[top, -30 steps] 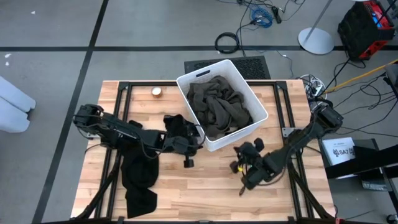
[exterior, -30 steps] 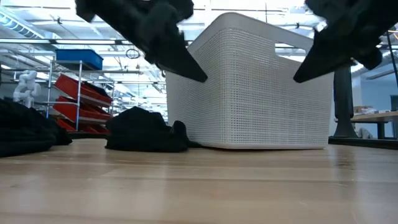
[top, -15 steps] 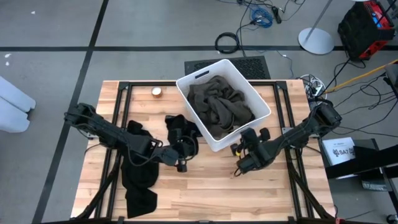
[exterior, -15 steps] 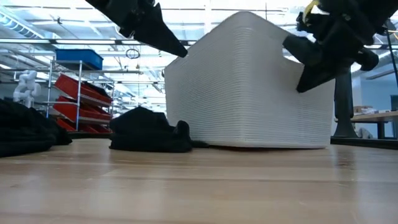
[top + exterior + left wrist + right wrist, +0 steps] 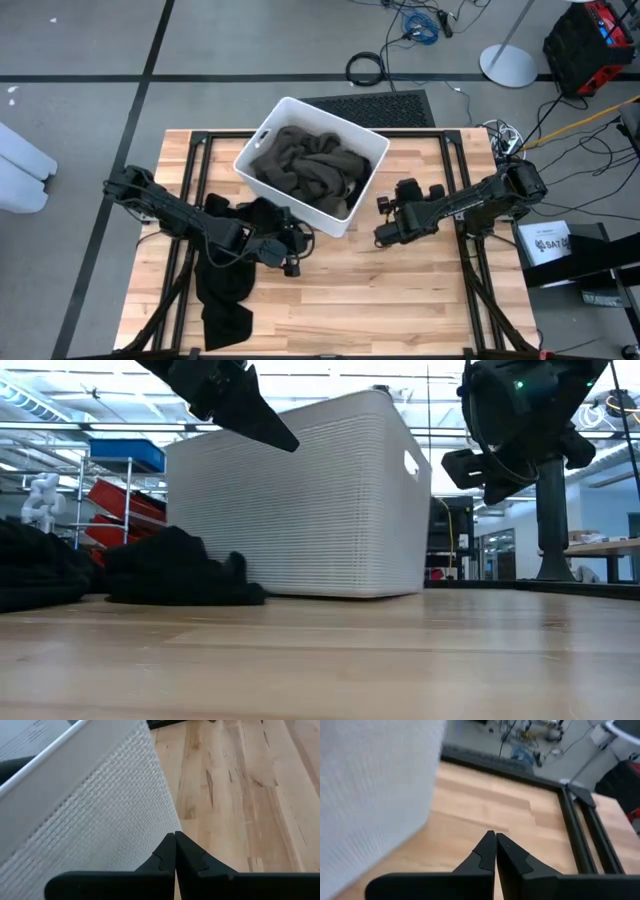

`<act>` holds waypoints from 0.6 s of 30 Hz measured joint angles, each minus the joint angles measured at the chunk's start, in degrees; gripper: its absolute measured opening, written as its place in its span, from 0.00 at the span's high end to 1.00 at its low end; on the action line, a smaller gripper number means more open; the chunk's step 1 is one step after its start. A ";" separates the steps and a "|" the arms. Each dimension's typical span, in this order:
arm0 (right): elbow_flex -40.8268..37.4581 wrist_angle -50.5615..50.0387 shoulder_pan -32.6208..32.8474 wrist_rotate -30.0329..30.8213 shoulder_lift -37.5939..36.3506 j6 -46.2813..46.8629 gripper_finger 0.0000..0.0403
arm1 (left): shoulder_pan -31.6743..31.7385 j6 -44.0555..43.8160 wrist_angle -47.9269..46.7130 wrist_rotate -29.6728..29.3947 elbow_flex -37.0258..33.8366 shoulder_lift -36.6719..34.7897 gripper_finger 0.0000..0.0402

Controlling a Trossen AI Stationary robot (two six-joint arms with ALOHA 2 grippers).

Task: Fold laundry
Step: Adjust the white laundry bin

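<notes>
Black laundry lies just up-left of the left gripper, nearer than the right gripper; both grippers' fingers are pressed together, empty.

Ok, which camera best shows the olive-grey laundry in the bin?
The high view: it looks straight into the white bin at the olive-grey laundry. The low and right wrist views show only the bin's wall, the left wrist view just a sliver of the laundry.
</notes>
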 joint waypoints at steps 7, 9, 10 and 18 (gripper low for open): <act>0.02 12.86 6.42 -14.87 0.00 -13.27 1.00 | 0.15 0.02 -1.74 -0.24 0.00 0.00 1.00; 0.02 21.10 9.20 -20.44 0.00 -19.55 1.00 | 0.15 0.02 -4.09 -1.16 0.00 0.00 1.00; 0.02 25.80 10.53 -22.99 0.00 -22.74 1.00 | 0.15 0.02 -5.20 -1.96 -0.01 0.00 1.00; 0.02 64.27 17.31 -24.18 0.32 -47.25 1.00 | 0.85 -7.55 -17.73 -6.46 0.00 0.00 1.00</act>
